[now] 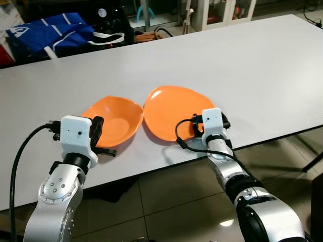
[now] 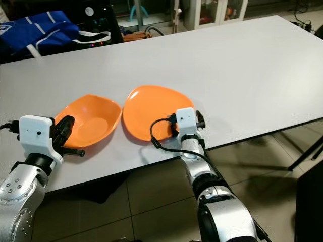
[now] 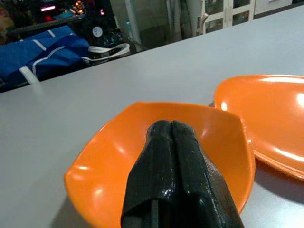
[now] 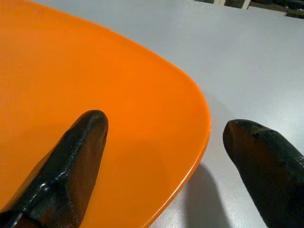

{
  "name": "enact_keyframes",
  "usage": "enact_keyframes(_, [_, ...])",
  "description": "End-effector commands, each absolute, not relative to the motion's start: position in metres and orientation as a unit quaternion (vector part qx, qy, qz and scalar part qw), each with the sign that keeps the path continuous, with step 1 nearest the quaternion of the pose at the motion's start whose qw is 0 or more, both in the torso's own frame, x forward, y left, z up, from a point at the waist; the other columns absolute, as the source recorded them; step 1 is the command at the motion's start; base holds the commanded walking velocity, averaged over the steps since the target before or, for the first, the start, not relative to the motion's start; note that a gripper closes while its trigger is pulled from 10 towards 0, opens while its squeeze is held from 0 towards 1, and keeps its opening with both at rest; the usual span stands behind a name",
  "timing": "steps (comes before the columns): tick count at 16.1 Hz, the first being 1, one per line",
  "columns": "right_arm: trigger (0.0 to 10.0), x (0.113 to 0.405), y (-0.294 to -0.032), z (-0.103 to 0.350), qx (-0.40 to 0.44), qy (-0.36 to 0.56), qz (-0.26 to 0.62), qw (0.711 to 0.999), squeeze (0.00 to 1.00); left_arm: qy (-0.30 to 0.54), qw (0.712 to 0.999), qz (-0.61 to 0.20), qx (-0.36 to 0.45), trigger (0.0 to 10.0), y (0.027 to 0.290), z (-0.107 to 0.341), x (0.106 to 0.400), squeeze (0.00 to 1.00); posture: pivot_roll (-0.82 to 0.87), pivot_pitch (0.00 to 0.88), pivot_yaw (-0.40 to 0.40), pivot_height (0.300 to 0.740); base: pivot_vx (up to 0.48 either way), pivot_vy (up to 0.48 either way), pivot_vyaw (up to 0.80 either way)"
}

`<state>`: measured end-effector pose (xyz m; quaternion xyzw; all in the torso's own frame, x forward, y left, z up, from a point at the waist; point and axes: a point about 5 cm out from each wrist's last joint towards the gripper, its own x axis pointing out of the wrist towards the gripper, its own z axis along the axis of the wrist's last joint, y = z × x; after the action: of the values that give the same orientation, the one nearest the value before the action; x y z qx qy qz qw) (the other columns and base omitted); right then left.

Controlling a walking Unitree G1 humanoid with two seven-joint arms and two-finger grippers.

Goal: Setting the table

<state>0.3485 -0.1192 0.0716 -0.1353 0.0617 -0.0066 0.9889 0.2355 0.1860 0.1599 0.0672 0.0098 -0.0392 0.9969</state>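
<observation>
Grey table (image 1: 262,75) runs wide ahead of us, a blue bag (image 1: 48,33) past its far edge. From the head views, 2 orange dishes sit just beyond our grippers: a bowl (image 1: 118,118) ahead of the left gripper (image 1: 103,148), a plate (image 1: 169,111) under the right gripper (image 4: 161,156). Left wrist view: fingers pressed together, holding nothing, above the bowl's near rim. Right wrist view: fingers spread wide, straddling the plate's edge. Both dishes look glossy and thin-rimmed; we judge a shallow pinch could let the plate slip.
</observation>
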Motion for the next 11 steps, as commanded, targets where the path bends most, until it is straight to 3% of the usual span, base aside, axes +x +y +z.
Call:
enact_keyframes(1, [10.0, 0.328, -0.124, 0.036, -0.15, 0.142, -0.003, 0.978, 0.0, 0.008, 0.997, -0.039, 0.07, 10.0, 0.186, 0.161, 0.238, 0.0, -0.02, 0.05, 0.115, 0.74, 0.0, 0.0, 0.0])
enact_keyframes(6, [10.0, 0.314, -0.12, 0.024, -0.138, 0.145, 0.016, 0.98, 0.0, 0.014, 0.997, -0.038, 0.07, 10.0, 0.188, 0.158, 0.237, 0.0, -0.02, 0.055, 0.103, 0.74, 0.0, 0.0, 0.0])
enact_keyframes(11, [10.0, 0.314, -0.126, 0.028, -0.065, 0.151, 0.007, 0.986, 0.0, 0.015, 0.997, -0.037, 0.066, 10.0, 0.186, 0.157, 0.238, 0.0, -0.05, 0.054, 0.096, 0.74, 0.0, 0.0, 0.0])
